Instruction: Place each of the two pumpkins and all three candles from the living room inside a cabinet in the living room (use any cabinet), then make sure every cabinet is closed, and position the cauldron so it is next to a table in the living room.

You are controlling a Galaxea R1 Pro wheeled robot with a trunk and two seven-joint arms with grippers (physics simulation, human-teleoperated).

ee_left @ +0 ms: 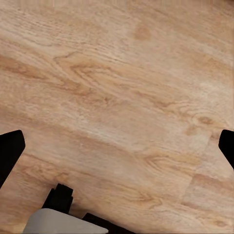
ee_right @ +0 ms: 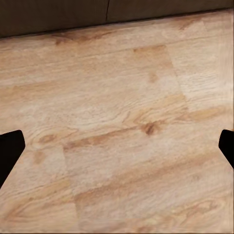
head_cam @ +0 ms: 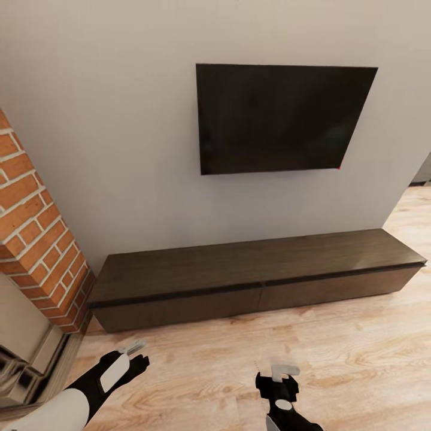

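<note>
Dark-brown wood is what you face: the cabinet (head_cam: 251,278) runs long and low along the pale wall, its two wide drawer fronts flush and shut, the seam between them near the middle. Above it hangs a black television (head_cam: 278,117), mounted flat on that wall. To your left stands a red brick column (head_cam: 39,239), its corner just beside the cabinet's left end, with a pale hearth-like ledge at its foot (hard to make out more than that).

Your left gripper (head_cam: 136,354) hangs low over the wooden floor (head_cam: 359,359), near the brick side and short of the cabinet front. Through the left wrist camera, its two dark fingertips (ee_left: 9,151) sit at opposite edges of the picture with bare planks between them, so the claw is spread wide and holds nothing.

Your right gripper (head_cam: 277,374) hovers over the floor in front of the cabinet's middle, also apart from it. In the right wrist camera, the fingertips (ee_right: 9,148) again stand far apart over bare boards (wide, carrying nothing), and the cabinet's dark base (ee_right: 97,14) lines the far edge of that floor, with the drawer seam visible.
</note>
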